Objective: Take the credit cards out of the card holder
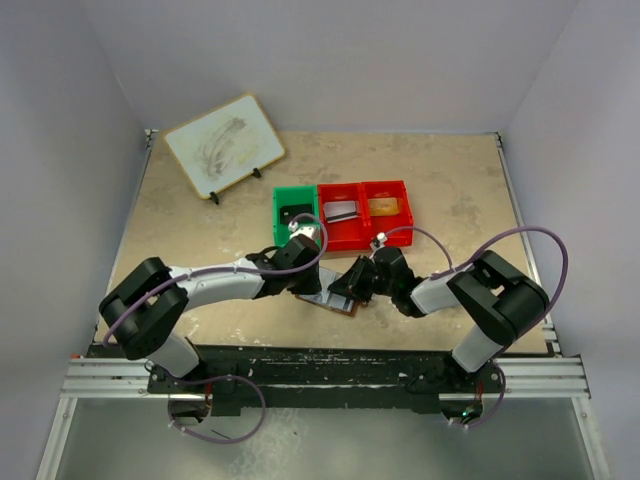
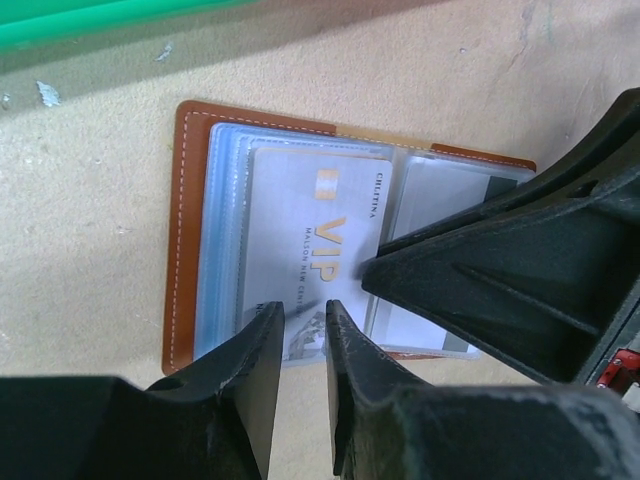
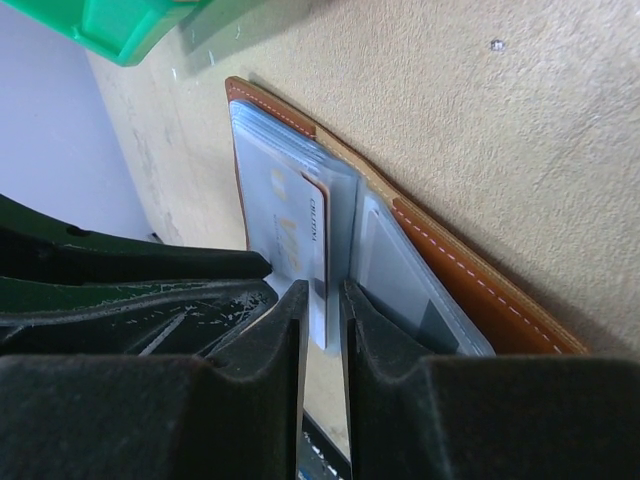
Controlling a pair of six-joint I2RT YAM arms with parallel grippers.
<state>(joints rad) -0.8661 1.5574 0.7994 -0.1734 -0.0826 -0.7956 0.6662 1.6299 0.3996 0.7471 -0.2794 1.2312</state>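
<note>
The card holder (image 1: 338,303) lies open and flat on the table between my two arms. Its brown leather cover (image 2: 185,230) (image 3: 470,285) frames pale blue-grey sleeves. A silver credit card (image 2: 310,200) (image 3: 285,225) marked VIP sits in the left-hand sleeve. My left gripper (image 2: 305,318) (image 1: 318,282) hovers at the card's near edge, its fingers a narrow gap apart with the card's lower edge showing between the tips. My right gripper (image 3: 322,295) (image 1: 347,285) reaches in from the right, fingers (image 2: 480,270) narrowly apart, astride a thin sleeve edge at the fold.
A green bin (image 1: 293,215) (image 2: 90,15) (image 3: 120,25) and two red bins (image 1: 365,212) holding small items stand just beyond the card holder. A white drawing board (image 1: 223,145) leans on a stand at the back left.
</note>
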